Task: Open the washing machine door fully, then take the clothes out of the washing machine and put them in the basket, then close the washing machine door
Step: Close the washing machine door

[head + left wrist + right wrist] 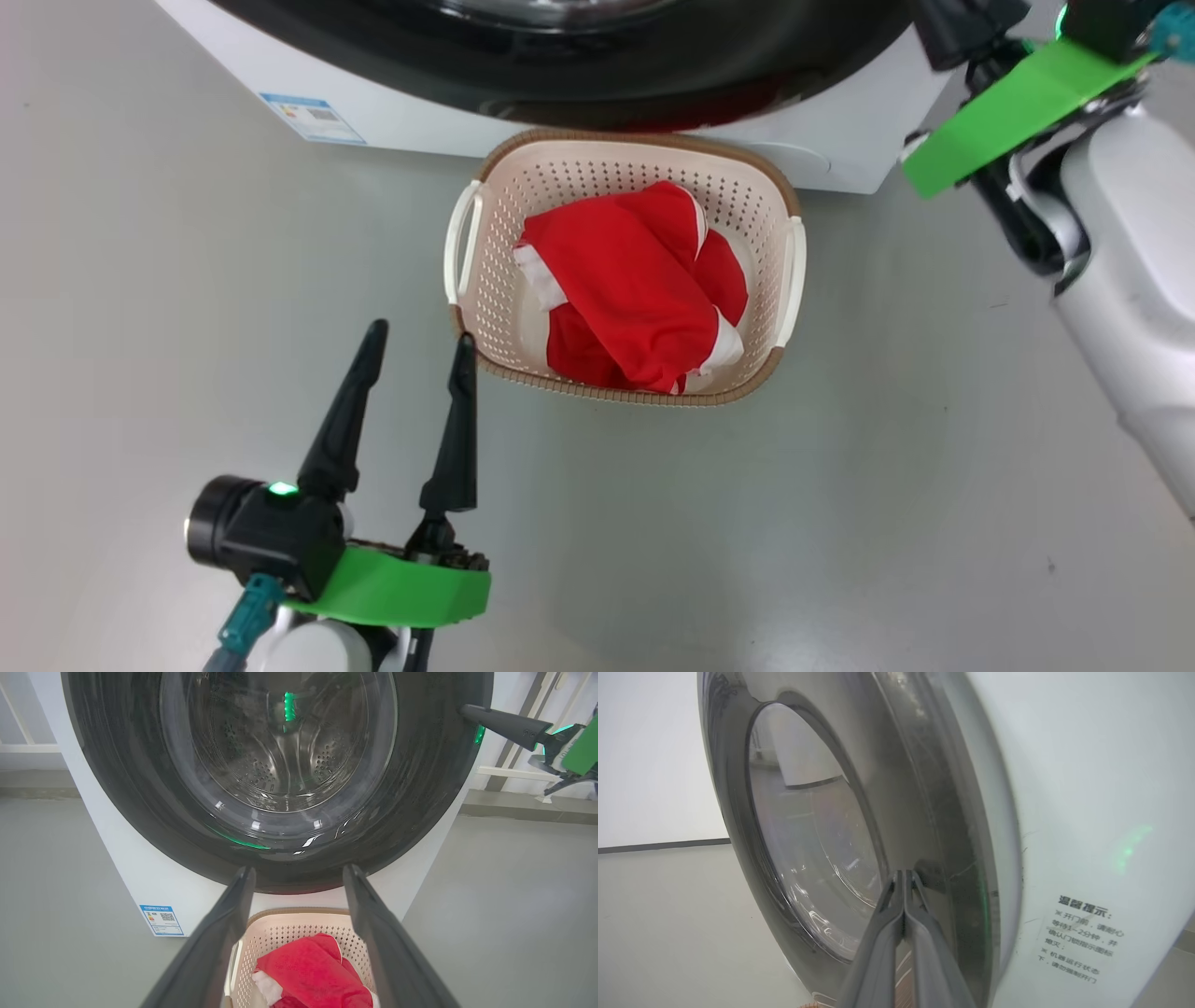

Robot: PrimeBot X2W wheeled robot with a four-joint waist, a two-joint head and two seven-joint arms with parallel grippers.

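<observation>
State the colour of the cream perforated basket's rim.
Brown woven-look rim; head view shows it best.

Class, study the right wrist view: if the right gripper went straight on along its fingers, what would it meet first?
The washing machine door: its black rim lies just beyond the shut right gripper tips, possibly already touching.

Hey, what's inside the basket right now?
The clothes, red with white trim, lie bunched inside the basket. They cover most of its bottom, so anything underneath is hidden.

A smooth grey floor (840,513) is lying under soft even light, meeting a plain white wall (644,756) along a dark skirting strip (663,846).
</observation>
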